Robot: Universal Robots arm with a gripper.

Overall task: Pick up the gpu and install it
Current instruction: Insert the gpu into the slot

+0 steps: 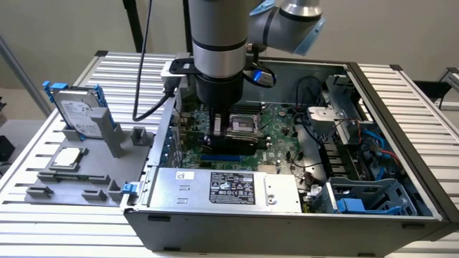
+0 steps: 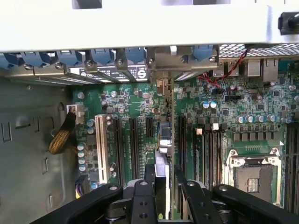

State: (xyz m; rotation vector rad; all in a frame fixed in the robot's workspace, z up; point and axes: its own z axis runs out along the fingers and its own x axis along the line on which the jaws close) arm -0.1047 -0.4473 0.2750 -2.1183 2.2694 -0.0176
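The arm reaches straight down into the open computer case, which lies on its side on the slatted surface. Down at the wrist, the tool is pinching the gpu. One black finger sits on each face of the card, and the card stands on edge between them, seen thin-side on. It hangs right over the green motherboard, lined up along the row of long black expansion slots, with a white slot a few rows off to one side. Its grey metal bracket comes right up to the rear wall of the case, just beside the line of blue clips. I cannot tell whether the lower edge is in a slot or only above one.

The empty processor socket is on the board, clear of the card. In the exterior view, the power supply with its white label fills the near edge of the case. To the exterior view's left, well apart from the tool, a grey holder stands on the surface. It carries a silver hard drive with blue rails, propped upright, and near that a small square processor chip lying flat.
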